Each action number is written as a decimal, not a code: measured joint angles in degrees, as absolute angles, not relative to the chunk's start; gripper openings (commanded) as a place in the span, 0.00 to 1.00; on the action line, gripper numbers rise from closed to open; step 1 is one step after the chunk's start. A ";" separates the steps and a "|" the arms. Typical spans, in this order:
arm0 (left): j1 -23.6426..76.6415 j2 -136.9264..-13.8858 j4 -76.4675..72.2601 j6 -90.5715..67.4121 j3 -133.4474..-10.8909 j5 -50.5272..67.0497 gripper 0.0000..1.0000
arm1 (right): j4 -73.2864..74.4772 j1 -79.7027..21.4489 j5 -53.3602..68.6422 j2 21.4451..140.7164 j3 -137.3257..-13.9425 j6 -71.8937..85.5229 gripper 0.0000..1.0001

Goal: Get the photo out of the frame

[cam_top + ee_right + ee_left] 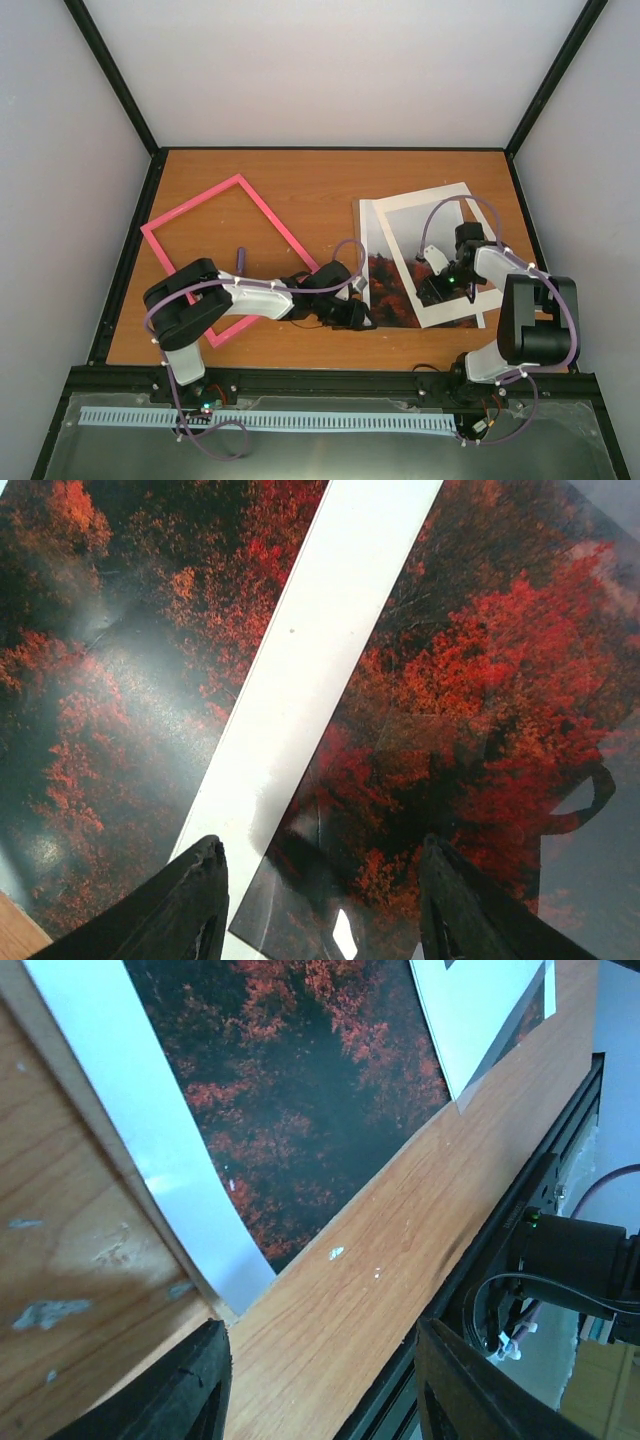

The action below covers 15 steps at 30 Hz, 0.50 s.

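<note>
Right wrist: right hand (325, 885) spread wide over photo (110, 720).

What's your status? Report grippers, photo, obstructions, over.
Left gripper open, right gripper open, both empty. Photo out, lying flat right of empty pink frame. White-bordered sheet lies across photo's right side.

Desk (330, 180): orange-brown wood-grain top with a black rail round its edges.
Left of centre, top view: pink frame (190, 203) lies flat, turned at an angle; bare wood shows through its opening.
A small purple-handled tool (240, 258) lies inside that opening, lower end hidden.
Right of centre: photo (385, 285) lies flat on the wood. A tilted white-bordered sheet (425, 200) overlaps its right part.
</note>
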<state>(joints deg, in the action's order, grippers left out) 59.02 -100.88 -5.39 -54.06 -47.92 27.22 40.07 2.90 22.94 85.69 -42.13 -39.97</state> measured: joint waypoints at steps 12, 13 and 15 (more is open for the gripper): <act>57.43 -105.43 -10.04 -55.11 -47.99 33.26 0.51 | 40.03 2.92 23.88 86.52 -42.70 -39.97 0.53; 57.28 -105.58 -10.28 -55.22 -47.99 33.67 0.51 | 40.03 2.92 23.88 86.52 -42.70 -39.97 0.53; 56.99 -105.84 -10.68 -55.48 -47.99 34.50 0.51 | 40.03 2.92 23.94 86.52 -42.70 -39.97 0.53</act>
